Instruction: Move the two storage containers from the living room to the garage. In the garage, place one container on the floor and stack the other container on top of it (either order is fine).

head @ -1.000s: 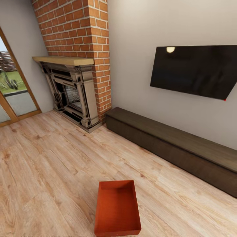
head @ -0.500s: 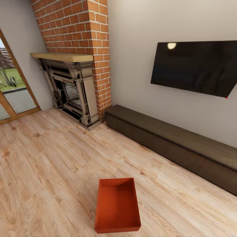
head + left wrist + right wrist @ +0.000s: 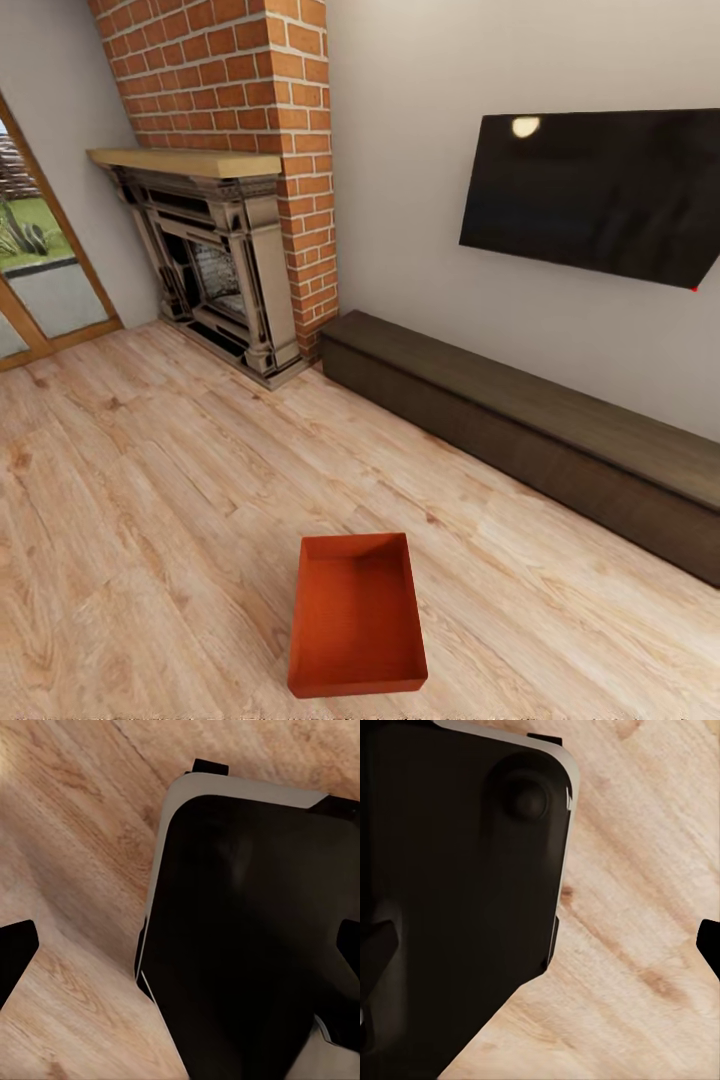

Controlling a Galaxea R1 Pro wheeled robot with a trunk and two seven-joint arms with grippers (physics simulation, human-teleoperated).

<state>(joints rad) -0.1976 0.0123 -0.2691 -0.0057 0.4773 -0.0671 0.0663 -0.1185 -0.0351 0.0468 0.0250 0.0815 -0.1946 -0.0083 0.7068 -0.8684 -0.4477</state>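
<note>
One orange-red storage container [image 3: 357,612] is seen sitting on the light wood planks [image 3: 150,500] of the living room, low and central in the head view, open side up and empty. Its long axis runs pretty much straight away from the robot, with the far short wall pointed toward the dark low bench [image 3: 520,420] and the wall behind it. It's well apart from the bench, the brick fireplace [image 3: 225,270] and the black TV [image 3: 590,195].

The step in hand looks like the approach to that bin, so nothing's been picked up yet. Next, the base probably needs to be brought closer and both arms lowered so the bin can be gripped by its long walls. The second bin can't be placed from these shots.

In both wrist views, dark finger tips are seen at opposite edges, over the planks and the robot's dark body [image 3: 247,945], so both grippers are judged spread wide with nothing held.
</note>
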